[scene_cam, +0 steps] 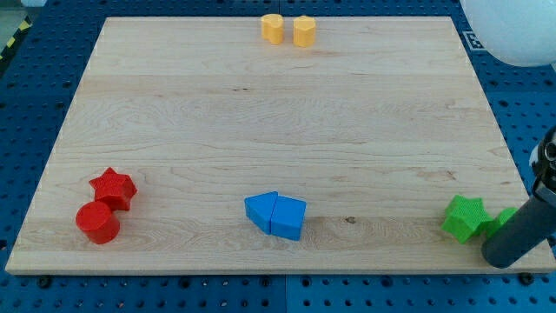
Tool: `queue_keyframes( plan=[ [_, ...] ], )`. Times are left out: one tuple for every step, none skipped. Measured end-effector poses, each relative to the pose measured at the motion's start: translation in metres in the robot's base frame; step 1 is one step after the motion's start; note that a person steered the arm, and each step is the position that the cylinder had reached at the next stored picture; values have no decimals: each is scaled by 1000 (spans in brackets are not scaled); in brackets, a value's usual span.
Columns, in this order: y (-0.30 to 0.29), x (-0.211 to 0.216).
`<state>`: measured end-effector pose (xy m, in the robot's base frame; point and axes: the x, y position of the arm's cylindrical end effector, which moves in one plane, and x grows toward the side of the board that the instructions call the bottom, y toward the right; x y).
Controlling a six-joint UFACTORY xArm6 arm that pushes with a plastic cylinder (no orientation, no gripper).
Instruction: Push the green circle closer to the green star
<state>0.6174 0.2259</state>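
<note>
My tip (pixel 502 257) sits at the view's bottom right, right at the board (pixel 261 130) edge, w/ the dark rod slanting up to the right; it's a plain rod, so nothing opens or closes and it has hold of nothing. The green circle (pixel 504 219) is mostly hidden behind the rod, only a sliver shows, touching or nearly touching the green star (pixel 464 217) to its left (can't tell which, rod blocks the gap). Whether the tip is in contact w/ the circle I can't tell either. Judging by looks, the circle is a small stiff plastic block, light, prob. slides easily on smooth wood; no taking hold of it, just push on its right flank, low and centred, or it'll roll off round the tip. Star looks just as light and would scoot away if hit hard. Farther left along the bottom: two blue blocks (pixel 276 215) pressed together, then red star (pixel 114 188) w/ red circle (pixel 97 223) at bottom left. Far top: two yellow blocks (pixel 288 29) side by side. None of these stands in the way.
</note>
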Motion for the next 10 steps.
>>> queue_keyframes(
  plan=[
    [-27,-14],
    [-56,-38],
    [-78,-62],
    [-98,-105],
    [-55,-119],
    [25,-98],
    [86,-48],
    [81,-1],
    [79,-3],
    [59,-20]
  ],
)
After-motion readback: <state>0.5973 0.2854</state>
